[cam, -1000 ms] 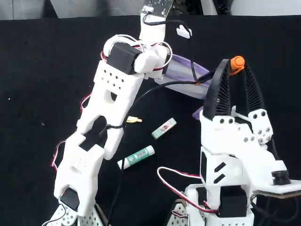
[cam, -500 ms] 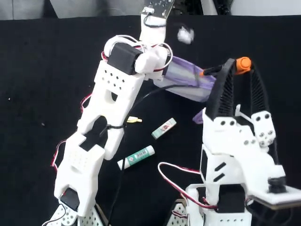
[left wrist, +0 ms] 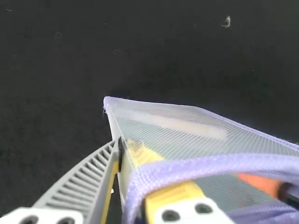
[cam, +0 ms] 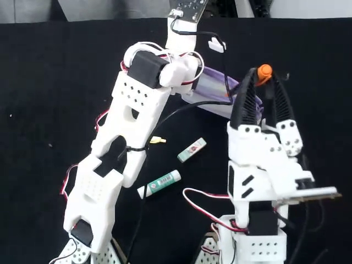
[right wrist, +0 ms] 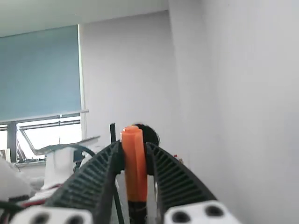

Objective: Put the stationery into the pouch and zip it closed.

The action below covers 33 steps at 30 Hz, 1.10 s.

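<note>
1. The left arm point(cam: 118, 143) reaches across the black tabletop point(cam: 55, 82) to the pouch point(cam: 212, 85), a clear mesh pouch with purple trim.
2. The left jaws are closed on one edge of the pouch point(left wrist: 187, 135), with the mesh and trim pinched between them. The pouch is held off the tabletop, which lies dark beyond it in the left wrist view.
3. The right arm point(cam: 264, 165) stands upright with its jaws pointing up.
4. The right jaws are closed tight on an orange marker point(cam: 264, 72), which slants across them with its other end reaching toward the pouch.
5. In the high view the marker and right jaws are just beside the pouch's near end. It cannot be told whether they touch.
6. An orange shape point(left wrist: 259, 183) shows at the mesh. It cannot be told whether it lies inside the pouch or behind it.
7. A green-and-white tube point(cam: 159, 183) lies on the tabletop between the two arms.
8. A shorter pale-green stick point(cam: 192, 149) lies near it, apart from it and closer to the pouch.
9. A small yellow-tipped piece point(cam: 157, 139) sits beside the left arm and is too small to identify.
</note>
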Each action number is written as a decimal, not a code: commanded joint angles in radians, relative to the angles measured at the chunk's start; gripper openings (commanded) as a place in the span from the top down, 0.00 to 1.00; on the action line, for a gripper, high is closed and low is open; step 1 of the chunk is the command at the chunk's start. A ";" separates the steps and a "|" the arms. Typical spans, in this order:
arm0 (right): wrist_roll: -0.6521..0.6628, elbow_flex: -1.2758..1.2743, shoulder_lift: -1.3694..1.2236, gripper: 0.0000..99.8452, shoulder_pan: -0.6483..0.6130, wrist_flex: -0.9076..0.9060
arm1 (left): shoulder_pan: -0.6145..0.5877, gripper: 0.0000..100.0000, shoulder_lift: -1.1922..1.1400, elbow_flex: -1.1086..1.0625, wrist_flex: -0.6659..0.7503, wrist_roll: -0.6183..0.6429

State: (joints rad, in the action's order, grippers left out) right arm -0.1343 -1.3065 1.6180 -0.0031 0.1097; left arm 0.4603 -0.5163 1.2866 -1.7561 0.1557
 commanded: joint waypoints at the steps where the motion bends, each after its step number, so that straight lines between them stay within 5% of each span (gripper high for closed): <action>1: -0.003 -0.064 -0.097 0.99 0.015 0.008 | 0.001 0.97 0.026 0.061 -0.003 0.006; 7: -0.002 -0.203 -0.074 0.98 0.017 0.008 | 0.001 0.97 0.026 0.062 -0.003 0.006; 14: -0.002 -0.239 -0.041 0.77 0.018 -0.028 | -0.030 0.97 0.026 0.062 0.002 0.006; 33: -0.003 0.318 0.096 0.77 0.015 -0.796 | -0.130 0.97 0.015 0.061 0.041 0.011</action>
State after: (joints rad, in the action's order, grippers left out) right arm -0.1373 -1.1469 1.7024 -0.0046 -0.5608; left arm 0.3698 -0.5178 1.2866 -1.7423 0.1557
